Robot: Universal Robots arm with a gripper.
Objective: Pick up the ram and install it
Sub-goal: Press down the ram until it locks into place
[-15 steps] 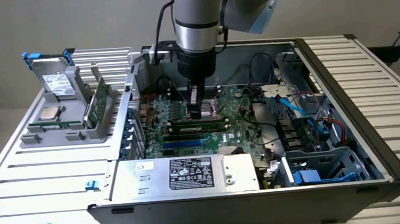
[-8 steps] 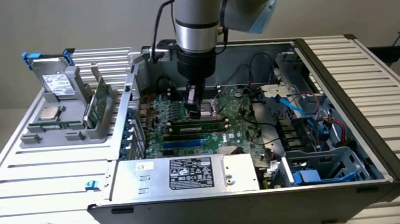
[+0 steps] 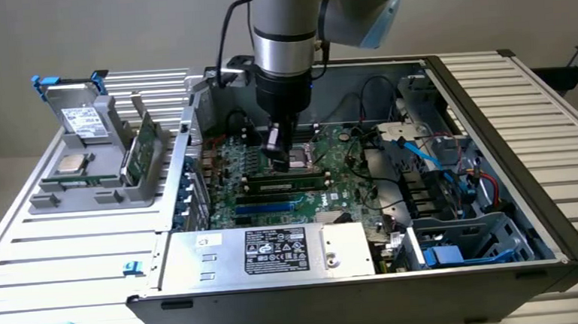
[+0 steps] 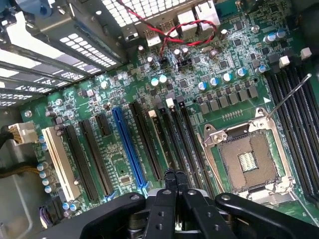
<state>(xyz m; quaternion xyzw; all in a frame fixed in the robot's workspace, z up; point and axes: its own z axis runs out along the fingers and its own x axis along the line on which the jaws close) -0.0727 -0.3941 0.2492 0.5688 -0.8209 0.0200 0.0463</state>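
Gripper (image 3: 279,149) above the CPU socket (image 4: 247,162), jaws pressed together, holding nothing. Ram (image 3: 286,182) appears seated in slot just beside socket; install likely done.

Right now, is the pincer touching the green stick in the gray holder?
Apart. The exterior view shows the pincer over the motherboard inside the case, the green stick outside it.

A plain grey wall (image 3: 110,30) stands behind a white slatted table (image 3: 63,243).
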